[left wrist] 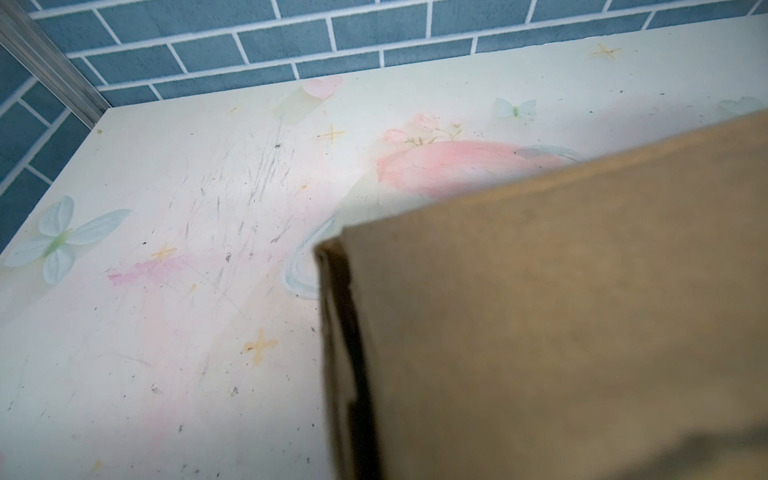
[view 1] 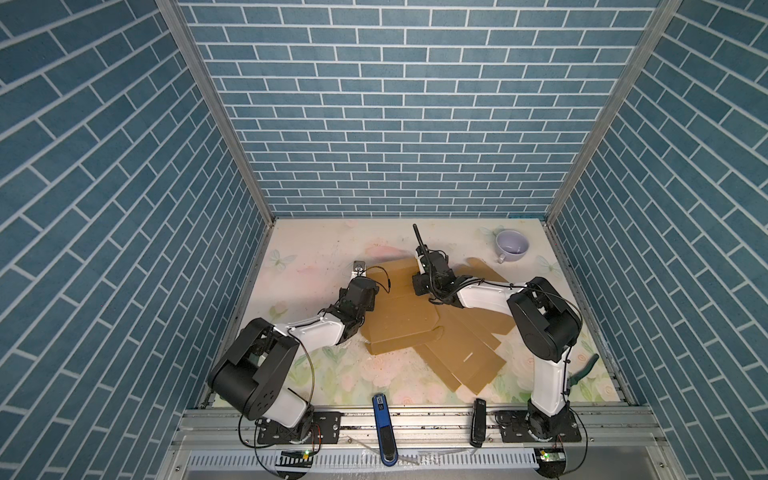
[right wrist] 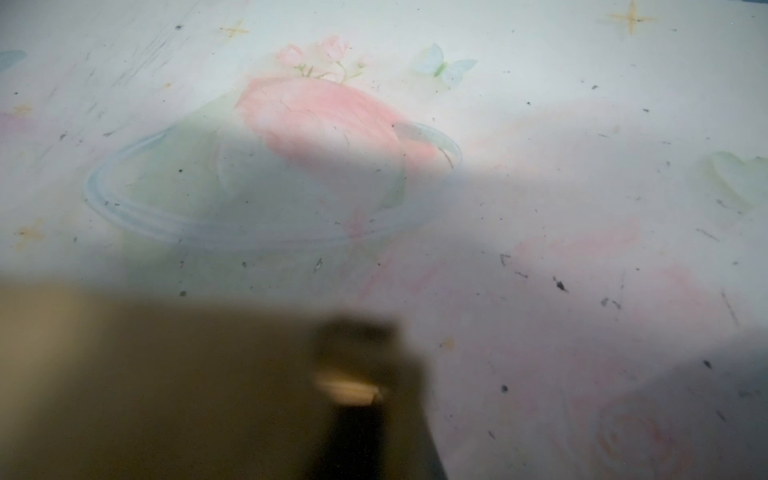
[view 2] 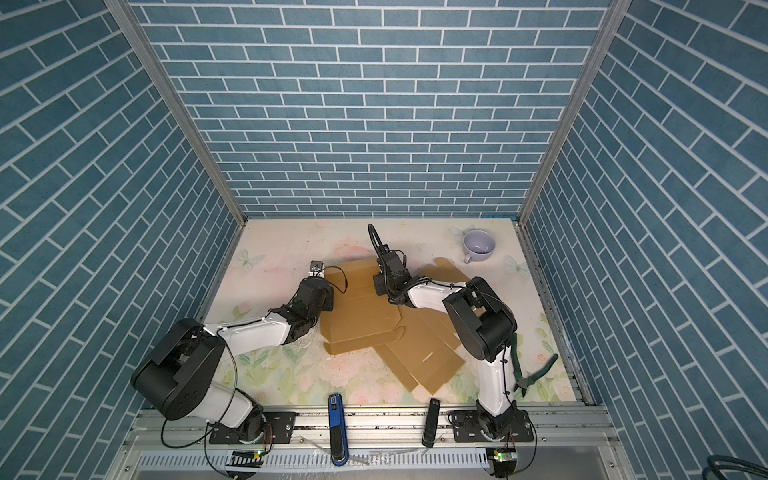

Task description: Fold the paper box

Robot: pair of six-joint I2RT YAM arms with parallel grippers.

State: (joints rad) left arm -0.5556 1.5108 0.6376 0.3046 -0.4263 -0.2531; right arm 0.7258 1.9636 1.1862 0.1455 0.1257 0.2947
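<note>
Since the paper box [view 1: 399, 320] lies on the table [view 1: 311, 249] left of the mug [view 1: 512, 246], raised flap's long edge pointing mug-ward, both jaws look pinched on it: right jaws at the mug end, left jaws opposite.

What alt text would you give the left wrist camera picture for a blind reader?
A brown box flap, very close, fills nearly half the picture. Behind it lies a scratched floral table, edged by a blue brick wall.
</note>
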